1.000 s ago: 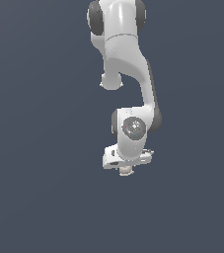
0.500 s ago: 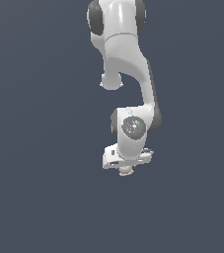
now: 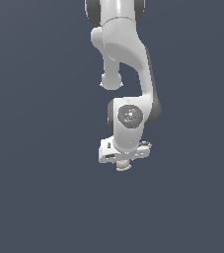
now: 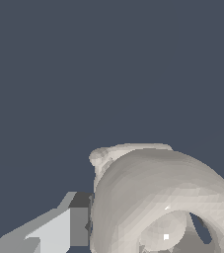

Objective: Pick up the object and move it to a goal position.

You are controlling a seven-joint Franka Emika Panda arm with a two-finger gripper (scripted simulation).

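White hand (image 3: 124, 164), gripping cream knobbly object (image 4: 158, 197), ring-shaped top

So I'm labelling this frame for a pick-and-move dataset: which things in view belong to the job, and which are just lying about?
Part of the job:
- the object, a small cream lump with a ring-like top, under the white hand
- the gripper, one finger pressed against the object's side

Just lying about:
- nothing else shows in either view, only the arm and a plain dark background

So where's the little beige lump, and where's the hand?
lump (image 4: 153, 192): wrist view, on its ring-like round top.
hand (image 3: 123, 159): exterior view, at its tips, just above the lump.
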